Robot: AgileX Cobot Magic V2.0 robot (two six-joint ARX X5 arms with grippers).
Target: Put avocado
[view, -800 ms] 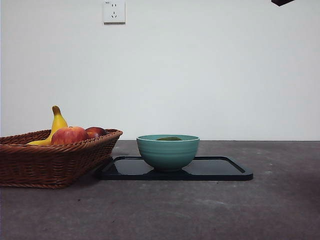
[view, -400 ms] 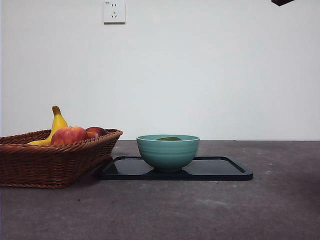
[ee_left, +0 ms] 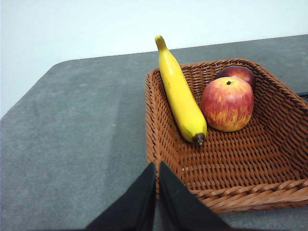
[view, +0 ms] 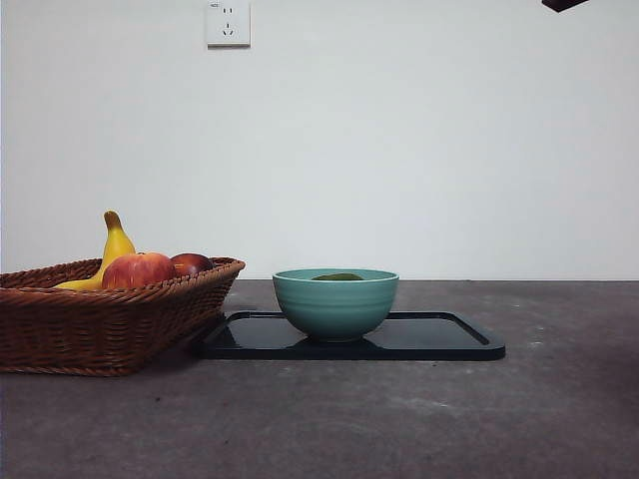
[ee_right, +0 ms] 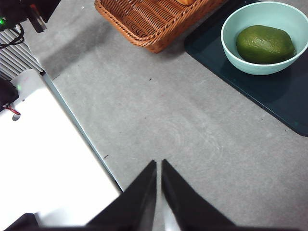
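Observation:
The dark green avocado [ee_right: 265,44] lies inside the teal bowl [ee_right: 231,21]; in the front view only its top [view: 337,276] shows above the bowl's [view: 335,304] rim. The bowl stands on a black tray [view: 439,337]. My right gripper [ee_right: 159,166] is shut and empty, high above the bare table, well away from the bowl. My left gripper [ee_left: 157,167] is shut and empty, just outside the near rim of the wicker basket [ee_left: 269,187]. In the front view only a black tip [view: 563,5] shows at the top right corner.
The wicker basket [view: 100,324] stands left of the tray, holding a yellow banana [ee_left: 182,96], a red-yellow apple [ee_left: 227,103] and a darker red fruit [ee_left: 237,73] behind it. A white panel [ee_right: 43,154] lies beside the table in the right wrist view.

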